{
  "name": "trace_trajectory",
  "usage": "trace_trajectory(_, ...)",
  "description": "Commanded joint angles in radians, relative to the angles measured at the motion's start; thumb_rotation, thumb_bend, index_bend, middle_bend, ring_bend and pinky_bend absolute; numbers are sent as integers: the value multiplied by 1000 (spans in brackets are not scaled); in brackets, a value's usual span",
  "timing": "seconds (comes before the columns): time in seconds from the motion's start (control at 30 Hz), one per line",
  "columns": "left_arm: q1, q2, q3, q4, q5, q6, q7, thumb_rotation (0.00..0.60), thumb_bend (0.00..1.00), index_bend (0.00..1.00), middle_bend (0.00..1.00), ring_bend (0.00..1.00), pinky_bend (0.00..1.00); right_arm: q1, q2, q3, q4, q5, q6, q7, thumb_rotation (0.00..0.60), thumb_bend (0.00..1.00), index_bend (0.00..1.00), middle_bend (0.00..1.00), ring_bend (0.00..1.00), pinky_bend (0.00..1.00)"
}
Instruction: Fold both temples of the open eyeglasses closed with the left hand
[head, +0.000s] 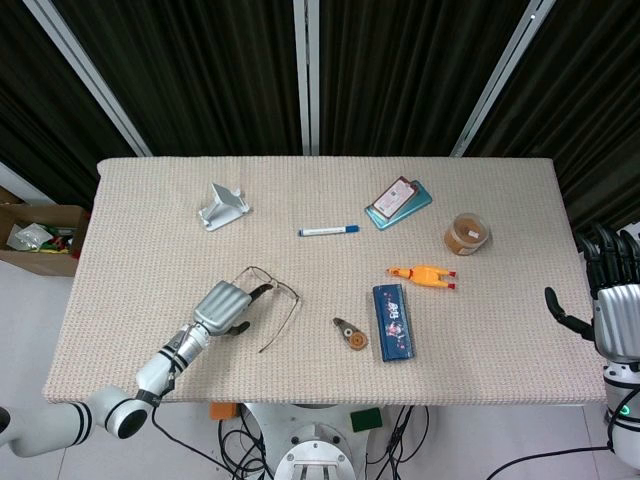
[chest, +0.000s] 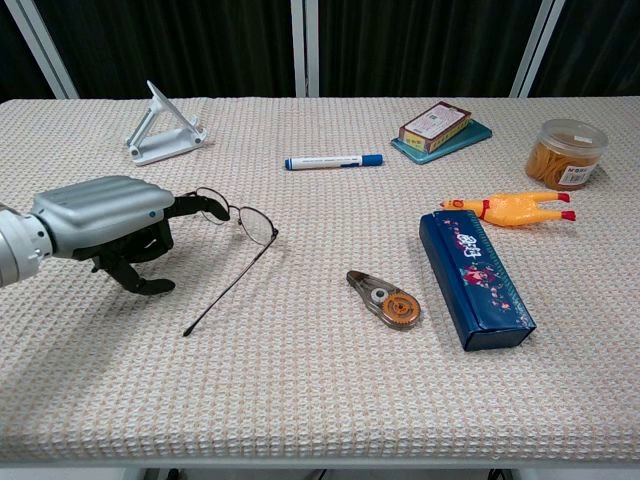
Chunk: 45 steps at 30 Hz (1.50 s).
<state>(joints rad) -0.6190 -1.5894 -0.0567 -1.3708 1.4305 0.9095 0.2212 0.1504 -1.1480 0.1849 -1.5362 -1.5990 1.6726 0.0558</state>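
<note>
The open eyeglasses are lying on the woven tablecloth, their left temple being covered by the curled left hand; whether it is being pinched cannot be told. The thin frame could be dragged or bent by excess pressure. Dark curtains are hanging behind.

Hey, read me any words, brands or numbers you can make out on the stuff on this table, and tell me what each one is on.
No text here is legible.
Blue pencil case: printed pattern and small marks, too blurred to read.
Small box on the teal case: label too small.
Marker: barrel print unreadable.
Round jar: label too blurred.
</note>
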Motion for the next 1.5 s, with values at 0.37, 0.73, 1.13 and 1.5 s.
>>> trace_trajectory(0.37, -48, -14, -25, 34, -78, -64, 23, 600, 333, 162, 900, 808, 749, 3, -12, -2, 23, 14, -12, 12, 535, 373, 0, 0, 0, 0)
trace_trajectory(0.73, -86, 6, -48, 0, -151, -92, 90, 600, 336, 143, 909, 815, 759, 5, -17, -5, 44, 28, -26, 23, 535, 376, 0, 0, 0, 0)
trace_trajectory(1.13, -136, -3, -60, 14, -216, -131, 125, 600, 337, 143, 919, 825, 778, 6, -22, -3, 64, 41, -32, 43, 537, 379, 0, 0, 0, 0)
trace_trajectory(1.5, -98, 72, -22, -97, -224, -42, 190, 600, 337, 143, 917, 824, 779, 2, -23, -7, 72, 38, -27, 50, 538, 379, 0, 0, 0, 0)
